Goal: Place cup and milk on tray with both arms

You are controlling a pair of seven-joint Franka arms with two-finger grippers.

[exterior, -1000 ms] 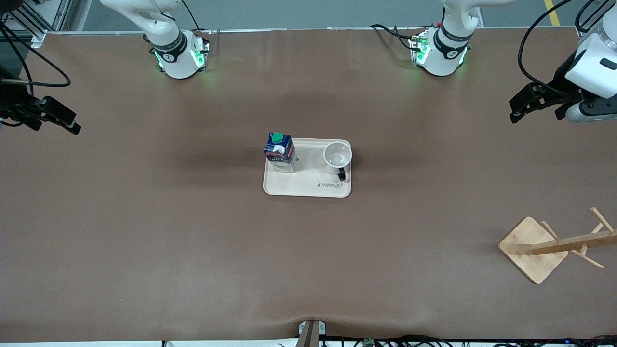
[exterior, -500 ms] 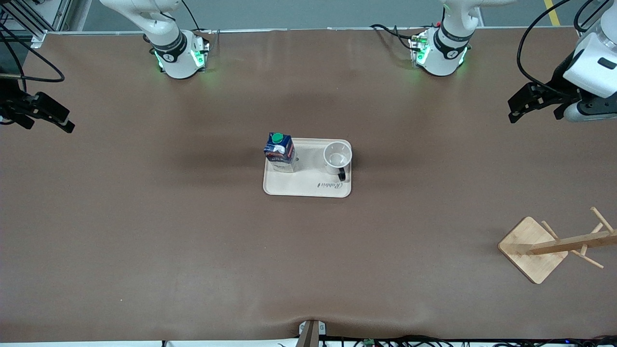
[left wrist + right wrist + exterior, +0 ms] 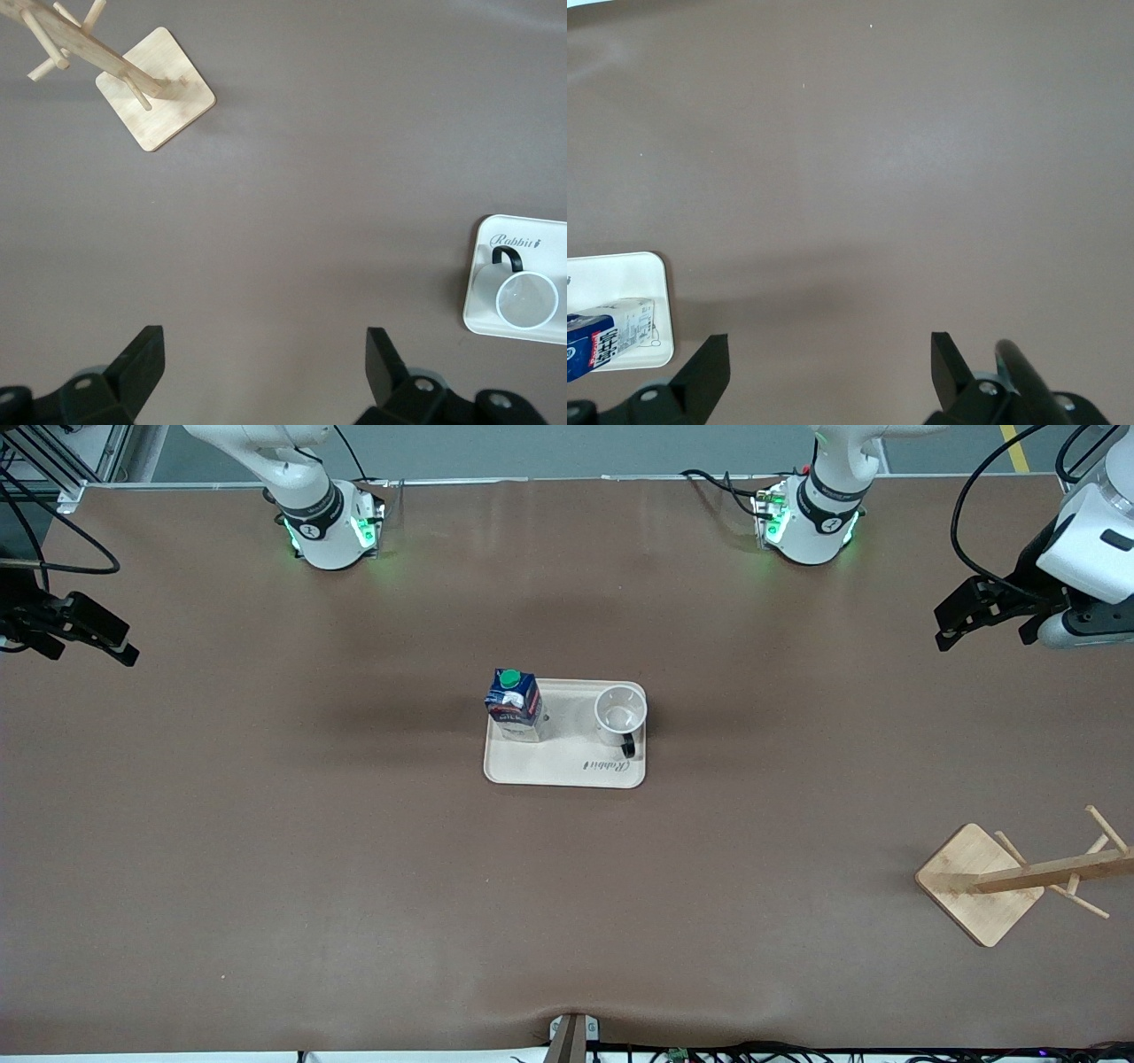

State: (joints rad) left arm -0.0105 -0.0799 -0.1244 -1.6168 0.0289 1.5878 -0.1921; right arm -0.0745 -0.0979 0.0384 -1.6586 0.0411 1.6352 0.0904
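Note:
The cream-white tray [image 3: 567, 766] lies at the middle of the table. The dark blue milk carton [image 3: 514, 703] with a green cap stands upright on the tray's end toward the right arm. The white cup [image 3: 619, 715] with a black handle stands upright on the end toward the left arm. My left gripper [image 3: 952, 631] hangs open and empty over the bare table at the left arm's end; its wrist view shows the cup [image 3: 525, 297] and tray [image 3: 483, 310]. My right gripper [image 3: 124, 651] hangs open and empty at the right arm's end; its wrist view shows the carton [image 3: 607, 341] on the tray [image 3: 620, 274].
A wooden mug rack with a square base [image 3: 979, 883] and pegs stands near the front camera toward the left arm's end, also in the left wrist view [image 3: 155, 99]. Cables run along the table's front edge.
The right gripper has barely moved. The left gripper has barely moved. Carton, cup and tray are still.

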